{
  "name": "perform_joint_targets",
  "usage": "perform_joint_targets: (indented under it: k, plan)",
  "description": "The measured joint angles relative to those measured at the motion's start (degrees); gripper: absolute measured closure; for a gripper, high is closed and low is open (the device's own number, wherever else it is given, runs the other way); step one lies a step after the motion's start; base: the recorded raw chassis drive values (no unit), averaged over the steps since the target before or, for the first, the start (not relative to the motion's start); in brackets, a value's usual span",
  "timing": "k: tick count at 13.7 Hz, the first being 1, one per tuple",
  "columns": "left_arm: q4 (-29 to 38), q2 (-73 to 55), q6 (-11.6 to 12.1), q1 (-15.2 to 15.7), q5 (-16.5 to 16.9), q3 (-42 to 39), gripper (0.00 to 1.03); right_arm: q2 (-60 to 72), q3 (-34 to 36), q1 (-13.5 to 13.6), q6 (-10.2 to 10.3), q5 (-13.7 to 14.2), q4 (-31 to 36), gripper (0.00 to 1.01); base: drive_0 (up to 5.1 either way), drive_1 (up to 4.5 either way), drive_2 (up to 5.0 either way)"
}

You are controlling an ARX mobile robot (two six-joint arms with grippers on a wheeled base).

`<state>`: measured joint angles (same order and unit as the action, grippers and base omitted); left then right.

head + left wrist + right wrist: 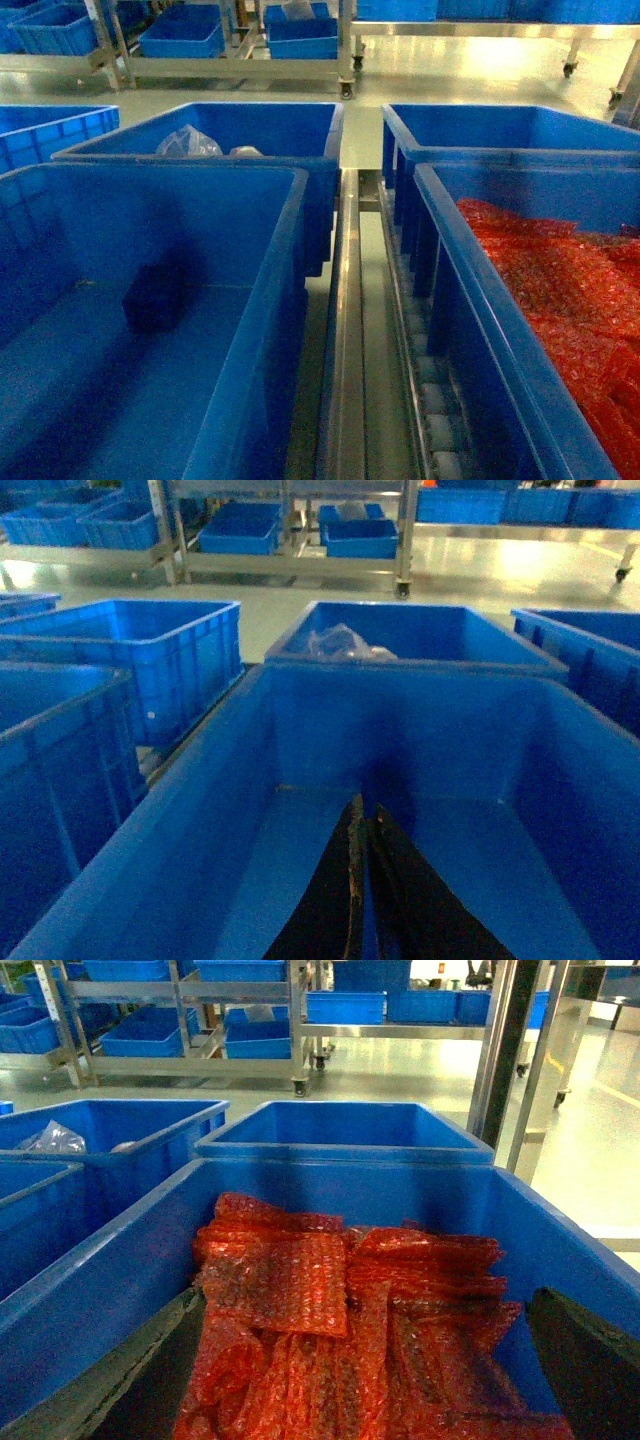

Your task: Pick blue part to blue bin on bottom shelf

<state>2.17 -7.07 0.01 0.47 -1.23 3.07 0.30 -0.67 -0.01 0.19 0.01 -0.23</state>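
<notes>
The blue bin (285,260) stands front left on the bottom shelf, whose steel rails (345,350) and white rollers (440,425) show beside it. A dark blue block, seemingly the blue part (155,297), lies on the bin floor by the far wall. In the left wrist view my left gripper (362,808) is inside this bin (420,720), shut with nothing between its fingers, and a dark patch sits just past its tips. My right gripper (367,1298) hangs wide open over red bubble wrap (300,1290). Neither gripper shows in the head view.
A like bin holding a clear plastic bag (190,142) stands behind the blue bin. The bin of red wrap (560,290) is at the right, another bin (500,130) behind it. More bins sit far left (50,125). Wheeled racks (240,65) stand across the floor.
</notes>
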Motion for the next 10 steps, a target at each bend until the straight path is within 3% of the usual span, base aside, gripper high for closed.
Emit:
perform_joint_targets:
  k: [1,10]
  plan:
    - [-3.1,4.5,0.0,-0.3,0.9,-1.0,1.01,0.0,0.0,0.0,0.0,0.0,0.0,0.03,0.0,0.00,0.0]
    - [-2.4,6.5,0.0,-0.5,1.2,-2.4,1.01,0.0,0.0,0.0,0.0,0.0,0.0,0.03,0.0,0.00,0.0]
